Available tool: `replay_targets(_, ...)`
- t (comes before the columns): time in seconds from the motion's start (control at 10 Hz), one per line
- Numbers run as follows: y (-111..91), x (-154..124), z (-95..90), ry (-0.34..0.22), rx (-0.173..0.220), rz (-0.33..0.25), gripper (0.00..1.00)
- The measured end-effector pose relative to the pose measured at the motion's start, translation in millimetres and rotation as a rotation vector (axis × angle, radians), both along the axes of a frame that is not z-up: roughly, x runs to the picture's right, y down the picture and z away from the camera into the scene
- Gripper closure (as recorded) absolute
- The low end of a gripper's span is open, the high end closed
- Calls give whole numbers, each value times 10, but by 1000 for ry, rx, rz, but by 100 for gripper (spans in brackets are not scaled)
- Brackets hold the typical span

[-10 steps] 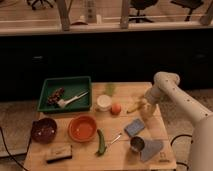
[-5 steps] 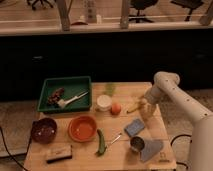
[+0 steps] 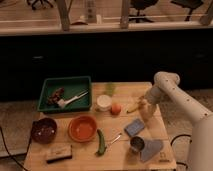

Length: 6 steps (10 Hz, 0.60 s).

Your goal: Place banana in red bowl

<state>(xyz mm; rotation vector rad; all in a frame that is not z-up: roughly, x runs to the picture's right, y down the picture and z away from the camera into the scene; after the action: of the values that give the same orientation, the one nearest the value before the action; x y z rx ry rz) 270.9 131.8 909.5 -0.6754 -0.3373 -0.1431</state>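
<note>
Camera view | gripper [image 3: 144,109] low, just beside banana [image 3: 133,107]; grip state cannot be told | banana on table [image 3: 129,92], well apart from red bowl [image 3: 82,129] | pick-up and placement both outstanding

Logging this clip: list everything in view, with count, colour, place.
wooden table: 1, tan, centre
small yellow curved banana: 1, yellow, right of centre
red round bowl: 1, orange-red, front centre
dark round bowl: 1, maroon, front left
green rectangular tray: 1, green, back left
white round cup: 1, white, centre
round orange fruit: 1, orange, left of banana
green curved vegetable: 1, green, front centre
blue flat sponge: 1, blue, front right
metal cup: 1, silver, front right
grey flat piece: 1, grey, front right corner
brown oblong block: 1, brown, front left edge
white robot arm: 1, white, right side
tool: 1, pale, arm's end, right of banana
</note>
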Motion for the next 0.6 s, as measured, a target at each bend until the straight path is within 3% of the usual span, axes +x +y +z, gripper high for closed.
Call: replay_targets(0.6,24,-7,-2,-10,-9,-25,20)
